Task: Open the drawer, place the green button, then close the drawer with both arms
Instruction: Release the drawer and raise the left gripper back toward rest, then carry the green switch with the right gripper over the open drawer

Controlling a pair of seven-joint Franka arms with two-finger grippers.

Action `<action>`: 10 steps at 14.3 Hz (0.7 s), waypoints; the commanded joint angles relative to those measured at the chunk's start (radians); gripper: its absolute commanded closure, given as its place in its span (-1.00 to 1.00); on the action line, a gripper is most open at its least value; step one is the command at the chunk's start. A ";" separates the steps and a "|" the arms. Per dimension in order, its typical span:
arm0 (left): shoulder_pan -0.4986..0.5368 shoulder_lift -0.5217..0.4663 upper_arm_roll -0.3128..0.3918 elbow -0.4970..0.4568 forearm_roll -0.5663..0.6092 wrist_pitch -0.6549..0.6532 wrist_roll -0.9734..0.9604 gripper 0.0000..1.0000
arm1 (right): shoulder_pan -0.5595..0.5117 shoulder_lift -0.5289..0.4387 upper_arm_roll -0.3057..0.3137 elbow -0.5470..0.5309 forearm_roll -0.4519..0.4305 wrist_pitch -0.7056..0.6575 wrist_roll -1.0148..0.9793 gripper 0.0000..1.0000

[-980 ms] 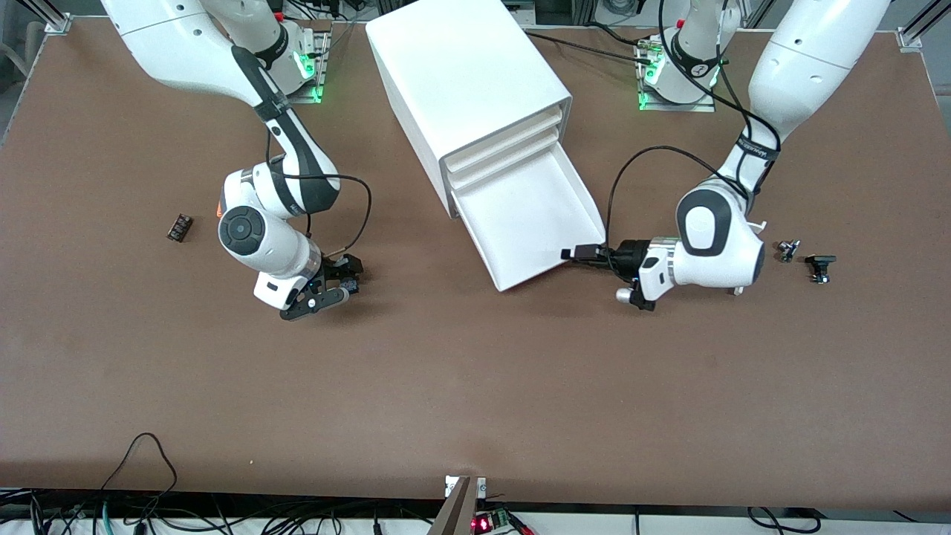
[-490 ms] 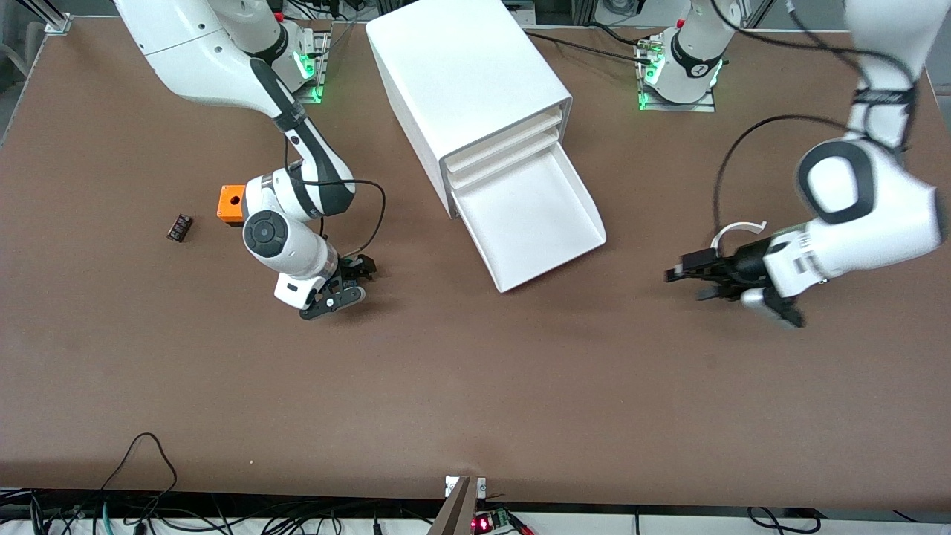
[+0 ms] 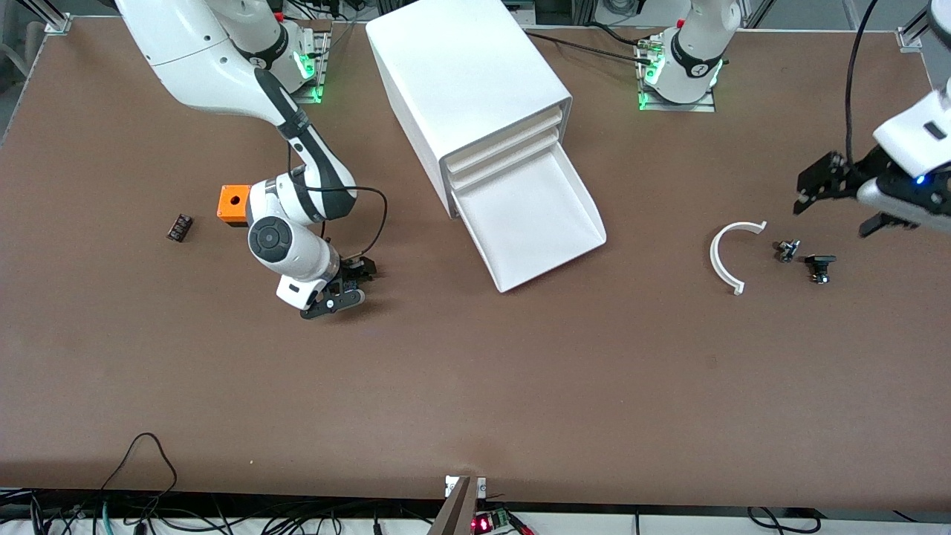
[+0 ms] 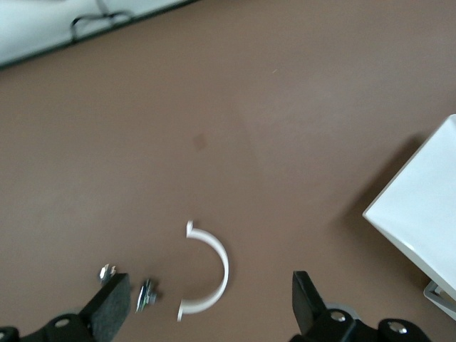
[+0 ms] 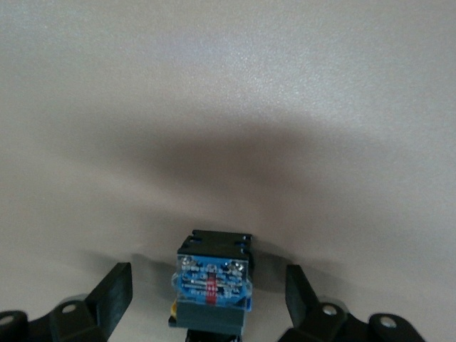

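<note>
Right end effector is seen low over the counter, toward the right arm's end; the button is seen between its spread fingers, which are apart from it, so nothing is gripped. The drawer is pulled out of the white cabinet and shown with nothing in it. Left end effector is raised over the left arm's end, fingers wide, nothing held, above a white curved piece.
</note>
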 commanded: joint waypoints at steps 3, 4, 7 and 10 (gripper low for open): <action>-0.056 -0.009 0.023 0.008 0.090 -0.102 -0.389 -1.00 | 0.001 -0.011 -0.002 -0.005 0.001 0.007 0.017 0.09; -0.056 -0.009 0.034 0.008 0.091 -0.103 -0.390 -1.00 | 0.001 -0.016 -0.002 -0.002 0.001 -0.002 0.017 0.15; -0.057 -0.009 0.037 0.008 0.091 -0.103 -0.397 -1.00 | 0.001 -0.046 -0.002 0.024 0.001 -0.049 0.015 0.34; -0.046 -0.006 0.033 0.022 0.088 -0.103 -0.393 -1.00 | -0.003 -0.088 -0.002 0.076 -0.001 -0.134 0.005 0.39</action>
